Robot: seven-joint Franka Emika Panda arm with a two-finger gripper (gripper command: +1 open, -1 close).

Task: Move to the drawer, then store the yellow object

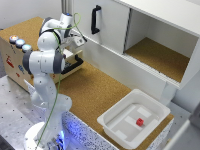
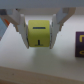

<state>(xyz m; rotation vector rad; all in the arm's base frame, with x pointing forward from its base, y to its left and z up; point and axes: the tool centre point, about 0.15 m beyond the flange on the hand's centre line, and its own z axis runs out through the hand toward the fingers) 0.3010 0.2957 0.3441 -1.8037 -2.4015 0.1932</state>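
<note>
Slippage is the chief hazard here, since the wrist view shows the claw [image 2: 39, 31] clenched on the yellow object [image 2: 39, 33], with a pale finger [image 2: 19, 28] pressed against each flank and only a small share of each side covered. The block sits square between the jaws, a dark mark on its face, and a tilt or a jolt of the arm could plausibly let it twist or drop before it is in the drawer [image 1: 71, 64]. In the exterior view the claw [image 1: 76, 42] hangs just above the drawer, which juts from the front of the cork-topped tan box [image 1: 24, 31] with its black bar handle [image 1: 72, 65] facing out over the bench [image 1: 95, 90]. The robot's own elbow and forearm hide most of the drawer's inside, so how far it stands open and whether the block is truly over the cavity cannot be told. If the release came while the block was above the drawer's front edge or the handle, it would likely bounce off onto the bench beside the box. A descent made too close to the box could also knock a finger against the drawer's wall. The white tub [image 1: 112, 121] holding the small red block [image 1: 140, 121] lies well apart from the drawer, as does the white cabinet door [image 1: 107, 20] with its vertical black handle [image 1: 95, 19], so neither seems likely to interfere.
</note>
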